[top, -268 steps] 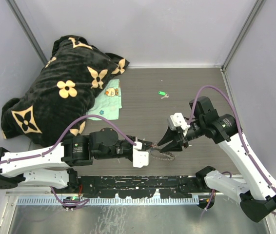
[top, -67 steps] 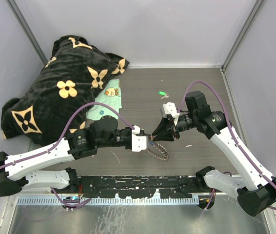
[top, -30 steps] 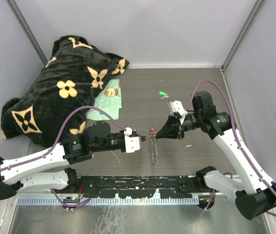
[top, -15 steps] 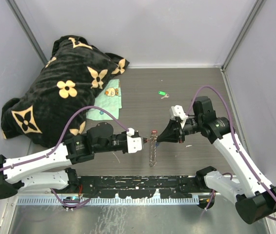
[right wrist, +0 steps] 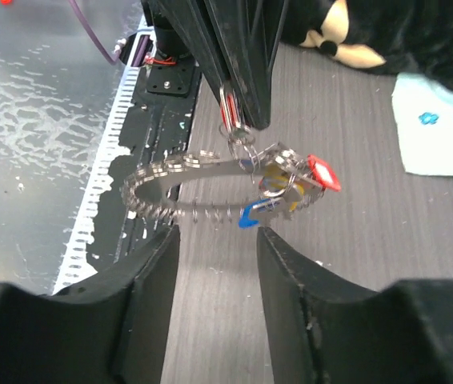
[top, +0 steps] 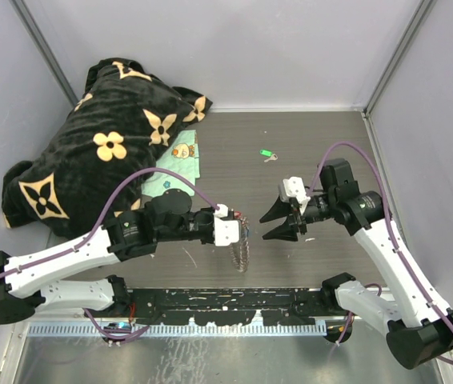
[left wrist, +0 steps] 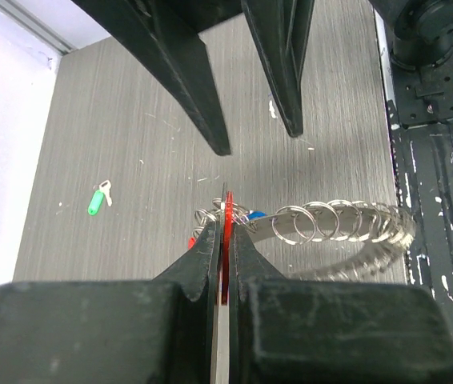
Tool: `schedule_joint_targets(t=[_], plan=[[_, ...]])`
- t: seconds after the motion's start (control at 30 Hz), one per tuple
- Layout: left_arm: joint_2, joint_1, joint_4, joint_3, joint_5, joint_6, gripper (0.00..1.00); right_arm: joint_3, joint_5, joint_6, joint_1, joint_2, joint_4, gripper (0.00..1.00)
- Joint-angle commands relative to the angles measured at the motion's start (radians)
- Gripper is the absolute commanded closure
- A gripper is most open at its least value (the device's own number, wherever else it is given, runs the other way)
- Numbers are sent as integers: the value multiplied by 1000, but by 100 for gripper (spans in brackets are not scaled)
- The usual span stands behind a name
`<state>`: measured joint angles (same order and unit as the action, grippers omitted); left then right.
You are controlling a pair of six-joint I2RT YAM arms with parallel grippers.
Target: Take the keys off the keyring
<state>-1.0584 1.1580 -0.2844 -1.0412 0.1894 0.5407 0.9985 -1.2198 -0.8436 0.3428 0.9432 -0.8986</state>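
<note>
the keyring (top: 242, 254) hung by one key (left wrist: 223, 232) below our left gripper (top: 241, 232), our right gripper (top: 264, 229) just right of it, apart; a loose key (top: 267, 154) lay on the table (top: 330, 136) behind.

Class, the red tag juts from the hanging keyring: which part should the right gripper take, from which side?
Probably the free outer corner of the red tag, approached from the side of the right gripper. It sticks out clear of the keyring, while the blue tag sits tight against it.
</note>
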Motion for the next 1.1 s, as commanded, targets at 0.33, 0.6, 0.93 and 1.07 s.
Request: schedule_joint_targets(t=[0.33, 0.6, 0.93, 1.07], plan=[[-4, -6, 15, -82, 65, 28, 100, 162, -3, -77, 98, 104, 28, 50], [-15, -6, 30, -82, 76, 28, 100, 133, 6, -47, 134, 120, 69, 59], [-26, -7, 36, -87, 74, 29, 100, 105, 33, -43, 158, 118, 81, 63], [-28, -6, 38, -90, 76, 28, 100, 92, 53, -42, 160, 117, 90, 64]])
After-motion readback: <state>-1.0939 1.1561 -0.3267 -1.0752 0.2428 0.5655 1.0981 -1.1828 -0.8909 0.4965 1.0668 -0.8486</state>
